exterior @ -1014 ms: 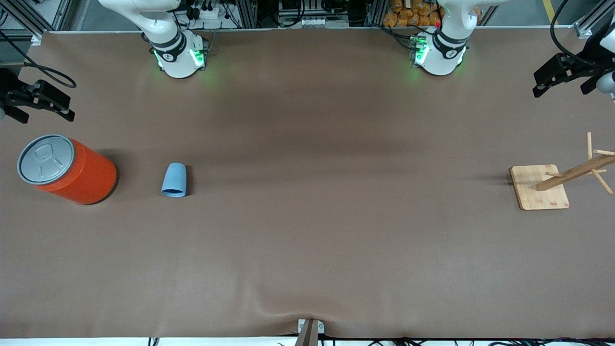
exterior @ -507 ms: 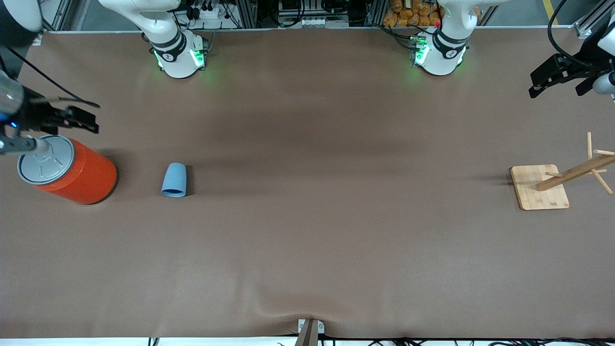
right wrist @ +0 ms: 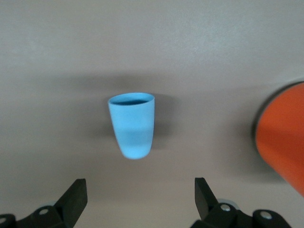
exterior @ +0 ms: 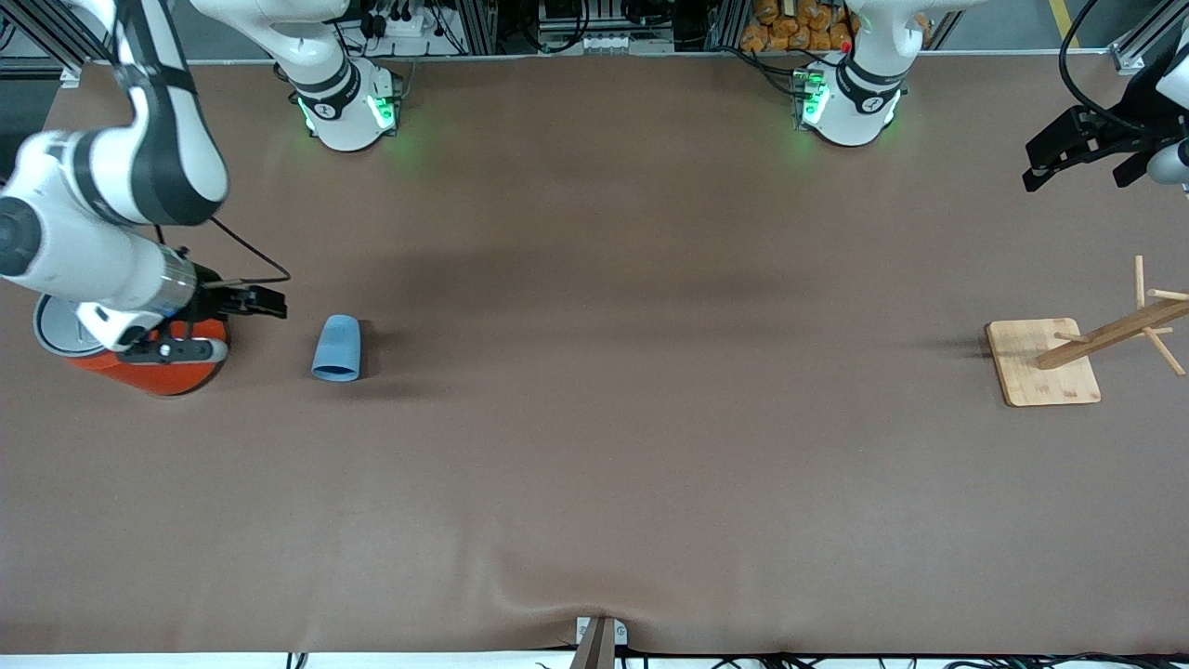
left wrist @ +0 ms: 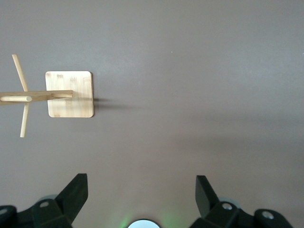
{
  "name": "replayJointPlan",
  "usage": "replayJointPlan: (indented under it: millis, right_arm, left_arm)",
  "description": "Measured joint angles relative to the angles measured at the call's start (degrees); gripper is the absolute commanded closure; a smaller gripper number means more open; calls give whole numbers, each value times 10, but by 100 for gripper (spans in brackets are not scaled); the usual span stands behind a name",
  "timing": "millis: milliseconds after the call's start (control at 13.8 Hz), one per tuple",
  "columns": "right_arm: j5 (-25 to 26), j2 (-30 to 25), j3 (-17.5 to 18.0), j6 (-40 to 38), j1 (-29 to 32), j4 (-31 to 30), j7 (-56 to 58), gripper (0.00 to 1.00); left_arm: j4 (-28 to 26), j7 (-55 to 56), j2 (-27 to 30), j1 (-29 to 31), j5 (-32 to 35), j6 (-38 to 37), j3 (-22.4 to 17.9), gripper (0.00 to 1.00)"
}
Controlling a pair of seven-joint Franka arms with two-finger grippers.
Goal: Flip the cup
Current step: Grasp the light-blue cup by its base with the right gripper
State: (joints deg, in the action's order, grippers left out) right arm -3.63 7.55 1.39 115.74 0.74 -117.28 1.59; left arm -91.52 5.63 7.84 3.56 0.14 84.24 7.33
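The cup (exterior: 336,347) is a small light-blue tumbler lying on its side on the brown table, its mouth toward the front camera. In the right wrist view the cup (right wrist: 133,124) shows its darker inside. My right gripper (exterior: 255,303) hangs open over the table between the orange can and the cup, with nothing between its fingers. The cup lies just ahead of the right gripper (right wrist: 140,194), clear of both fingertips. Over the table's edge at the left arm's end, my left gripper (exterior: 1045,163) waits open and empty. The left gripper (left wrist: 141,190) looks down on the table and the wooden peg rack.
A big orange can (exterior: 176,370) stands beside the cup at the right arm's end, partly covered by my right wrist; its side shows as the can (right wrist: 282,137). A wooden peg rack on a square base (exterior: 1045,364) stands at the left arm's end, the rack (left wrist: 70,94) well ahead of the left gripper.
My right arm has swung in from the table's end, passing over the orange can toward the cup. The left gripper has barely shifted. The cup has not moved.
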Motion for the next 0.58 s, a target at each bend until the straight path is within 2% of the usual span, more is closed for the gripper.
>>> replayJointPlan:
  millis: [217, 580]
  right_arm:
    - [-35, 34, -2, 61, 4, -33, 0, 0]
    - [-41, 90, 4, 158, -1, -50, 21, 0]
  left_arm:
    - [0, 0, 0, 0, 0, 1, 0, 0]
    - [0, -1, -1, 0, 0, 6, 0, 0]
